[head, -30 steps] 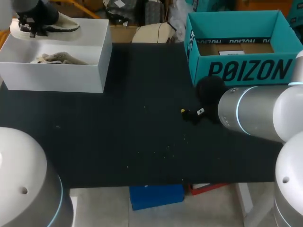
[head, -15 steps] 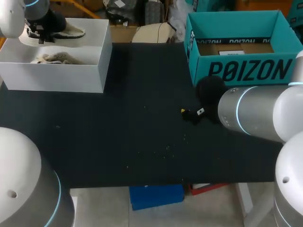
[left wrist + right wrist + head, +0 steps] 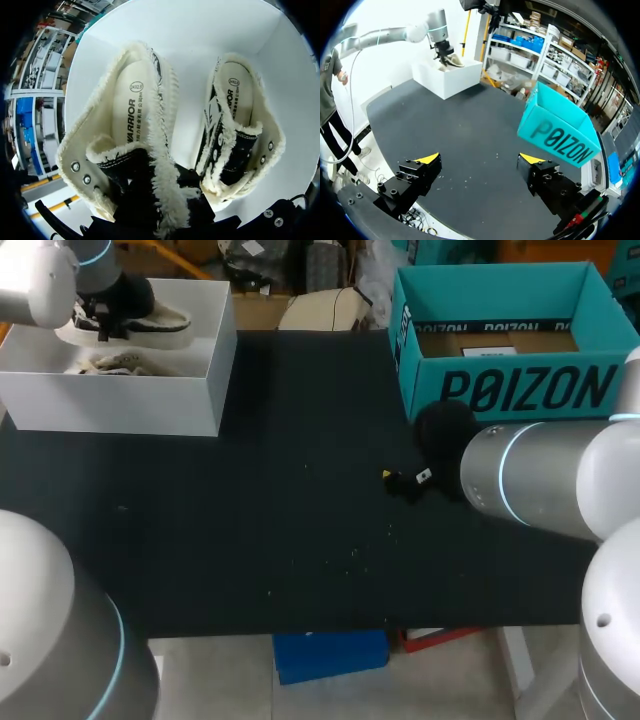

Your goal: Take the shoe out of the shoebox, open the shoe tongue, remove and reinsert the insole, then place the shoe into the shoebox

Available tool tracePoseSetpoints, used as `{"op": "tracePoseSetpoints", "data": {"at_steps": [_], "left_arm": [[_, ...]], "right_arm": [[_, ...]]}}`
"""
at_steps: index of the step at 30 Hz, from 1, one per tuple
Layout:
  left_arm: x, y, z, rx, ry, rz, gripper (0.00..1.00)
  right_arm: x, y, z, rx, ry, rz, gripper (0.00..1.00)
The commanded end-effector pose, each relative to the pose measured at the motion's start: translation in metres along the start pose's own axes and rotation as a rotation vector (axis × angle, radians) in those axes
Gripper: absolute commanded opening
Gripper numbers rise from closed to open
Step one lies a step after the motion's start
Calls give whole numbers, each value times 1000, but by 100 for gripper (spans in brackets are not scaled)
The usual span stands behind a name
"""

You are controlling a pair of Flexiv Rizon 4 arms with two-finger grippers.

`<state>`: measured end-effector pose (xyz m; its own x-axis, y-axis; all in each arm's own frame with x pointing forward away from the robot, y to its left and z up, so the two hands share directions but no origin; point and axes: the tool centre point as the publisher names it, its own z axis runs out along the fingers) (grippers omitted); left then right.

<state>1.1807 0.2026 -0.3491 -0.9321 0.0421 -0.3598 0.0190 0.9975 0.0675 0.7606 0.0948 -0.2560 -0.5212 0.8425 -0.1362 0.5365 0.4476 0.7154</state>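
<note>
A cream fleece-lined shoe (image 3: 150,316) hangs over the back of the white shoebox (image 3: 120,395), held by my left gripper (image 3: 100,310), which is shut on its collar. In the left wrist view this shoe (image 3: 127,115) is close under the wrist and hides part of the fingers. A second matching shoe (image 3: 240,115) lies beside it on the box floor (image 3: 112,364). My right gripper (image 3: 480,159) stays open with nothing in it, well above the black table (image 3: 300,490), right of the middle (image 3: 400,480).
An open teal box (image 3: 500,390) with brown cardboard inside stands at the back right, just behind my right arm. Small light specks dot the mat near the front. The white shoebox (image 3: 447,80) and teal box (image 3: 560,125) also show far ahead of the right gripper.
My left arm has carried the shoe to the right and a little nearer, over the white shoebox. The right arm has not moved.
</note>
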Motion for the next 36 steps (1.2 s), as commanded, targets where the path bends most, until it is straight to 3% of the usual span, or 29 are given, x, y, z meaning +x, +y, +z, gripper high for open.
{"op": "tracePoseSetpoints", "data": {"at_steps": [1,10,11,12,13,18,21,26,36], "left_arm": [[-7,-4,18,-2,11,4,0],[-4,-11,34,-17,40,6,0],[-3,-11,34,-19,45,6,9],[-3,-10,32,-18,50,4,41],[-3,-9,29,-16,54,2,44],[-7,-8,0,-33,68,34,45],[-10,-8,-30,-36,76,55,36],[-11,-8,-75,2,104,65,31],[13,-14,-131,12,144,11,30]], "right_arm": [[1,-1,1,-1,0,1,100],[1,-1,1,-1,0,1,100],[1,-1,1,-1,0,1,100],[1,-1,1,-1,0,1,100],[1,-1,1,-1,0,1,100],[1,-1,1,-1,0,1,100],[1,-1,1,-1,0,1,100],[1,-1,1,-1,0,1,100],[1,-1,1,-1,0,1,100]]}}
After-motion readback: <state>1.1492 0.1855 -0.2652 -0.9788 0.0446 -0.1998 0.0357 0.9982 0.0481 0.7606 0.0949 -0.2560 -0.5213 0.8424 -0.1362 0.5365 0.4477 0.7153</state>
